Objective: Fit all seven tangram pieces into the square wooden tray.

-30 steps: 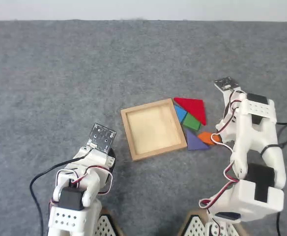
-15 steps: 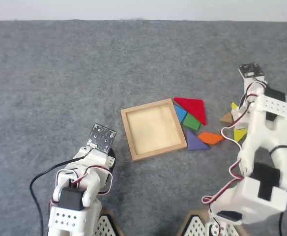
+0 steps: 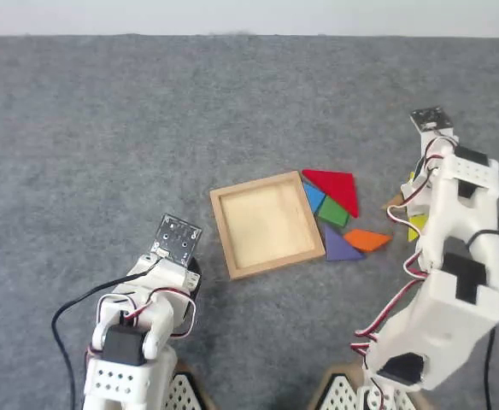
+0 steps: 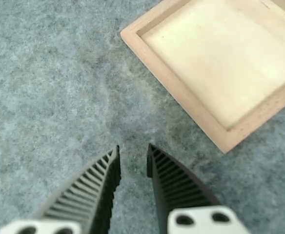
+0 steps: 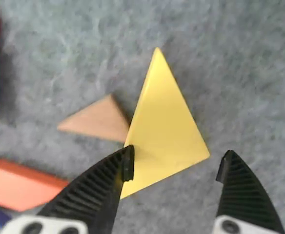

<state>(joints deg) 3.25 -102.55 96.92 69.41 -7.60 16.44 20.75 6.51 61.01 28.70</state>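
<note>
Right gripper [image 5: 176,163] is held wide open, empty, over yellow triangle [image 5: 164,126]; brown triangle [image 5: 93,122], touching at 9 o'clock, may be pinched too.

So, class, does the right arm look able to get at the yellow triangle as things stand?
Probably yes: its jaws stand open over the yellow triangle, whose top is bare. The brown triangle close beside one jaw might get nudged.

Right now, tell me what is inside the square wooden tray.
The tray holds no pieces; its bare wooden floor shows whole in the high view. Nothing covers the inside; what is hidden is the grey mat beneath it.
</note>
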